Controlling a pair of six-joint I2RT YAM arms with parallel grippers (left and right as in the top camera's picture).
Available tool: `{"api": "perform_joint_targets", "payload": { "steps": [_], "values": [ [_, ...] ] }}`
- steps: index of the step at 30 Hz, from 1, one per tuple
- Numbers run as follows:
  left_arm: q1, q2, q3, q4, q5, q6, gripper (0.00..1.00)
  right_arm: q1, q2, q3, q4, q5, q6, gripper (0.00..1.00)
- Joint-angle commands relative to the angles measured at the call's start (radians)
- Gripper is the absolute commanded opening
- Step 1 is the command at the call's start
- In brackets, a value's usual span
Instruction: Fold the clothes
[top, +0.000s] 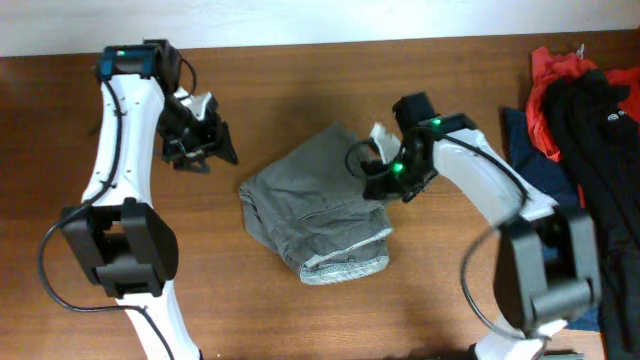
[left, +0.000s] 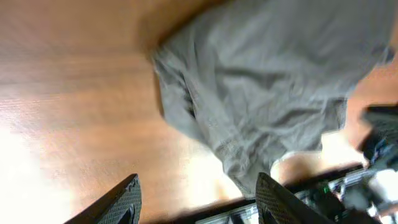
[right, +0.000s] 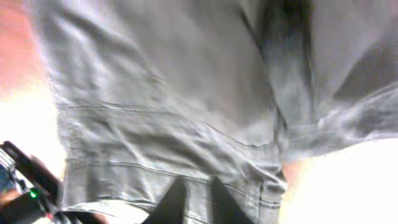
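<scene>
Grey-olive shorts (top: 318, 215) lie crumpled mid-desk (top: 300, 80) between the two arms, with the lighter waistband toward the arm bases. Left fingers (left: 127, 199) wide apart, nothing between them, over bare wood left of the cloth. Right fingers (right: 173, 199) narrow over the cloth's right edge; cannot tell whether they pinch fabric.

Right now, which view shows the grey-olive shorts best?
Overhead: it shows the whole grey-olive shorts, outline and lighter waistband included. Left wrist shows most of them, but blurred and cut off by the frame edge. Right wrist is a close-up of wrinkled fabric and seams, with only part of the outline.
</scene>
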Motion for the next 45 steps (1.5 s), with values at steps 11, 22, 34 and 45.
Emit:
{"api": "perform_joint_targets", "payload": {
  "steps": [11,22,34,45],
  "values": [
    [-0.076,-0.014,-0.398,0.131,0.107,0.016,0.63,-0.005,0.104,0.016,0.092,-0.014,-0.002,0.42],
    [-0.053,-0.610,-1.009,0.542,0.119,-0.323,0.99,-0.005,0.172,0.015,0.092,0.007,0.172,0.46],
    [-0.054,-0.506,-1.396,1.235,0.372,-0.724,0.99,-0.003,0.177,0.014,0.098,0.016,0.252,0.47],
    [-0.165,-0.298,-1.396,1.663,0.387,-0.983,0.96,0.049,0.177,0.014,0.104,0.025,0.244,0.47]
  ]
}}
